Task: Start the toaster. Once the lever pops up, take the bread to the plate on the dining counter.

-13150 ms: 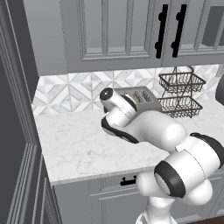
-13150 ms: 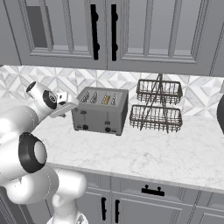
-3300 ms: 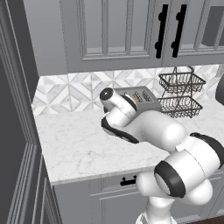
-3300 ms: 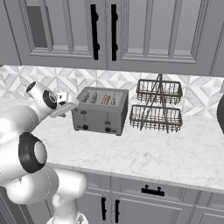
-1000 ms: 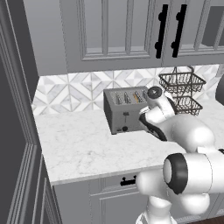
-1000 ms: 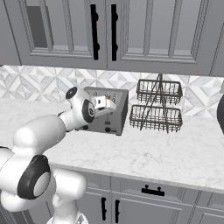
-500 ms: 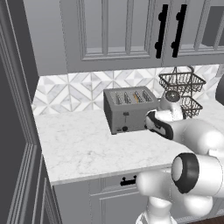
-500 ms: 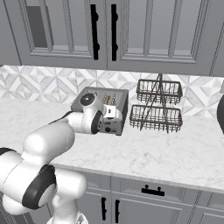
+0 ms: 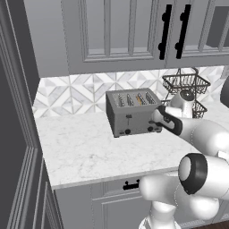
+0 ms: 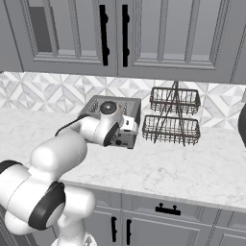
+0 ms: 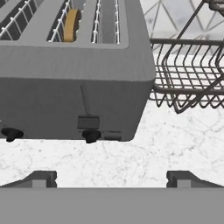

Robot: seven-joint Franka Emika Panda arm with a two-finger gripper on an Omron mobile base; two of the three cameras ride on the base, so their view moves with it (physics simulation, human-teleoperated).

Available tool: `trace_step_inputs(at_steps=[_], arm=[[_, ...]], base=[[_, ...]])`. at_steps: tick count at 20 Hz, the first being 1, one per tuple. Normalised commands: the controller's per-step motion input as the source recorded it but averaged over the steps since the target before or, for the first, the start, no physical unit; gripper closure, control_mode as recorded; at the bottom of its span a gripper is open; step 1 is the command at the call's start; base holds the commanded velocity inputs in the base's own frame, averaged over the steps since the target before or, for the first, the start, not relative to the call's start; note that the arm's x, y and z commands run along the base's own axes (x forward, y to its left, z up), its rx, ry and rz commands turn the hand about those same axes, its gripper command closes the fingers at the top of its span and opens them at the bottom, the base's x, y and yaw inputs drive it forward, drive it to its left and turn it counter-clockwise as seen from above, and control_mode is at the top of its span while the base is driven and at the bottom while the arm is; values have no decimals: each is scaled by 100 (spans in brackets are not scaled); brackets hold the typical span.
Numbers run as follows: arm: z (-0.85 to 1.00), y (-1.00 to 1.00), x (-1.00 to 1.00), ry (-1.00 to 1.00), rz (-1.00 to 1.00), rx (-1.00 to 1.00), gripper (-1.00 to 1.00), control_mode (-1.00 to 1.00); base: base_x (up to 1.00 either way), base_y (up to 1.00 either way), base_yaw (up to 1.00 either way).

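One toaster (image 9: 132, 112) (four slots), one bread (image 11: 71, 25), two wire baskets (image 10: 173, 115).

A: What does your arm (image 10: 57, 158) look like from the base cameras?

B: You see glossy white shells, rounded and bulbous, link after link. Between them sit dark, nearly black joint bands, like rings at each bend.

A: Any cables or markings?

B: No cables; the thin dark line near the wrist in the right base view is the edge of a joint band. No lettering that you could read.

A: And the gripper (image 11: 111, 178)?

B: In the hand view you get its two small dark grey fingertips (image 11: 40, 178), blocky and flat-topped. The hand (image 9: 157, 117) is a pale block.
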Motion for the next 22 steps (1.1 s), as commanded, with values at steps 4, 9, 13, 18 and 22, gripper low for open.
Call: trace_step_inputs(at_steps=[4,9,13,18,22], arm=[[0,0,0,0,0,3,-100,-100],[0,0,0,0,0,3,-100,-100],[0,0,0,0,0,0,-100,-100],[0,0,0,0,0,0,-100,-100],[0,0,0,0,0,0,-100,-100]], base=[[0,0,0],[0,0,0],[0,0,0],[0,0,0],[0,0,0]])
